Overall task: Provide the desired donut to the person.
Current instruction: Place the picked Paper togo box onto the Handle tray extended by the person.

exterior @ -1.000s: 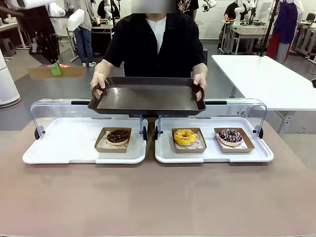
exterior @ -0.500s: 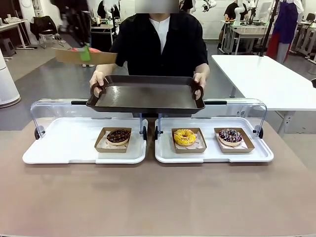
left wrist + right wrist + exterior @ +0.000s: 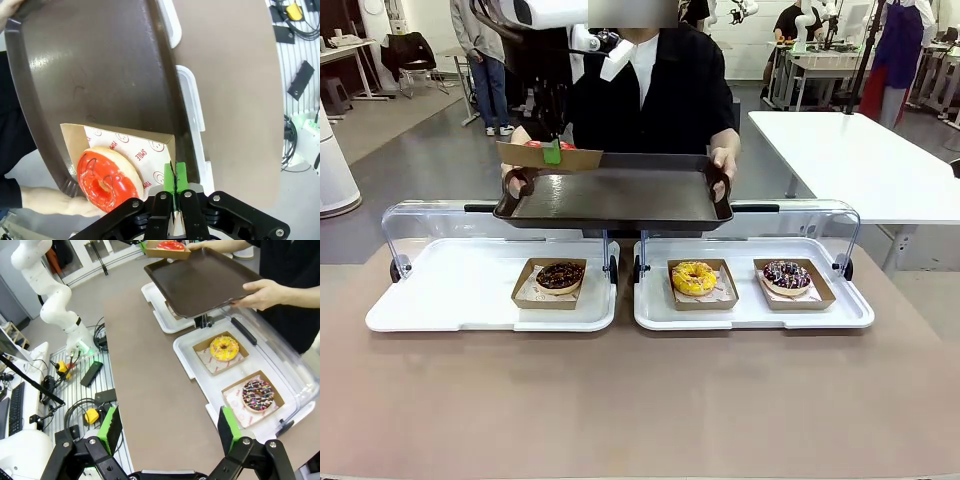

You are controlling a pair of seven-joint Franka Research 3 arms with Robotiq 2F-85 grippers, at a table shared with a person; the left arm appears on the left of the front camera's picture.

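the red-glazed donut sits in its little cardboard boat, up in the air over a corner of the brown serving tray that the person holds out at the far side. can't tell if the boat's touching the rim or just above it. left gripper is clamped shut on one side wall of the boat, green pads pinching thin card, so the whole load hangs off one edge. imo the donut's light but soft, and the glaze looks sticky and easy to smear, so the card wall is the right place to grab, not the donut. card is floppy tho, so the boat could sag away from the pinch, and the donut isn't fixed in it, so it could slide if things tip. the serving tray has a raised rim all round, w/ the person's hand on a handle cutout. boat prob needs to clear that rim and go down flat on the bare middle, plenty of room there. tray's hand-held so it may wobble. below, two white trays w/ clear lids open hold a choc donut, a yellow one and a sprinkle one, well apart from all this. right gripper hangs wide open w/ nothing in it, back by the table edge.
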